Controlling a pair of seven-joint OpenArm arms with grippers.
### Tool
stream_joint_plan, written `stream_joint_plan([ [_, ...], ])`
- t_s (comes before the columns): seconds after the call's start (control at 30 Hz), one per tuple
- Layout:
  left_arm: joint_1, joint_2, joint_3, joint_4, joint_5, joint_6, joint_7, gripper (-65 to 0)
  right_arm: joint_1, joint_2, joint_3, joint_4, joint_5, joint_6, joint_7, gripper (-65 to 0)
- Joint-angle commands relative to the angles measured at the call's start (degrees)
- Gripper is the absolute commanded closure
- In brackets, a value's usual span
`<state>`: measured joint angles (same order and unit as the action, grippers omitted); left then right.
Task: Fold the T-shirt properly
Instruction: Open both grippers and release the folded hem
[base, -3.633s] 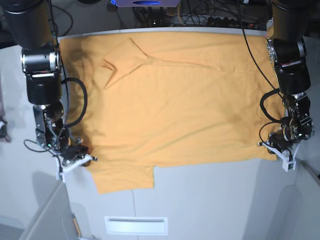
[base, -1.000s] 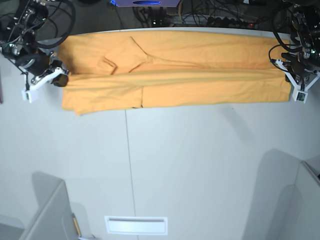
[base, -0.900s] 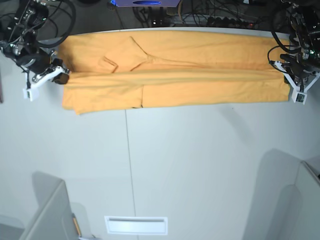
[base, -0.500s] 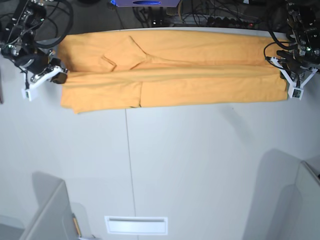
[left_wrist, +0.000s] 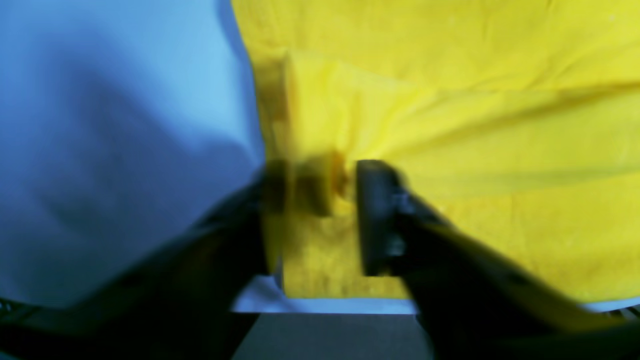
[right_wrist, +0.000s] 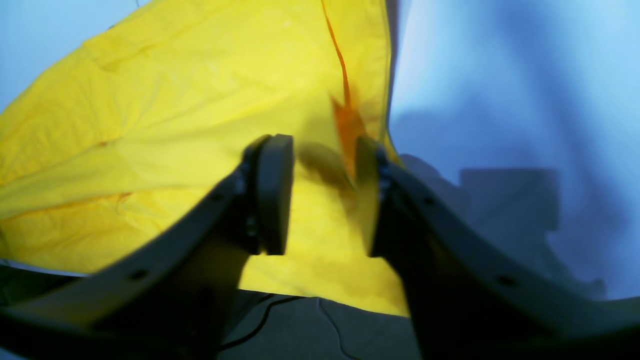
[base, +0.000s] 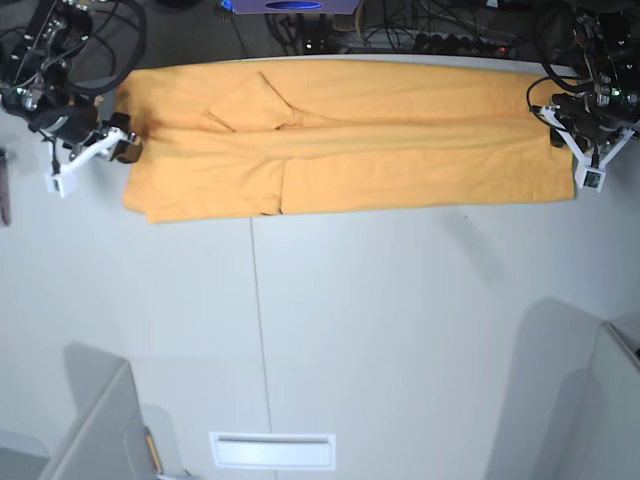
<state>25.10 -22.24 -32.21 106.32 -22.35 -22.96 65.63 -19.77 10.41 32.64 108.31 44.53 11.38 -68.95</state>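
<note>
The T-shirt (base: 350, 140) lies folded into a long band along the table's (base: 400, 330) far edge, at twelve o'clock in the base view. The left gripper (left_wrist: 320, 205) reaches down at the band's two o'clock end, the right gripper (right_wrist: 322, 195) at its ten o'clock end. Both stand with fingers parted, a pinch of cloth edge loose between them, not clamped.

A white bench (base: 400, 330) is seen, crossed by a thin seam. A pale rectangular slot (base: 271, 450) is set near its front edge. Tangled cables (base: 420, 35) are seen behind its far edge.
</note>
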Motion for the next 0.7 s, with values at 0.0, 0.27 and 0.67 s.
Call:
stream_joint_plan([
  [0.0, 0.00, -1.01, -0.80, 1.06, 0.06, 0.06, -0.61, -33.9, -0.14, 0.79, 0.46, 1.01, 0.52, -0.08, 0.60, -23.7],
  [0.27, -0.09, 1.36, -1.07, 5.90, -0.02, 0.06, -0.61, -53.6, 0.38, 0.44, -0.07, 4.52, 0.79, 0.27, 0.60, -23.6],
  [0.67, -4.66, 6.20, -0.54, -1.84, 0.50, 0.32, -0.88, 0.0, 5.31, -0.61, -7.63, -7.52, 0.52, 0.27, 1.56, 0.0],
])
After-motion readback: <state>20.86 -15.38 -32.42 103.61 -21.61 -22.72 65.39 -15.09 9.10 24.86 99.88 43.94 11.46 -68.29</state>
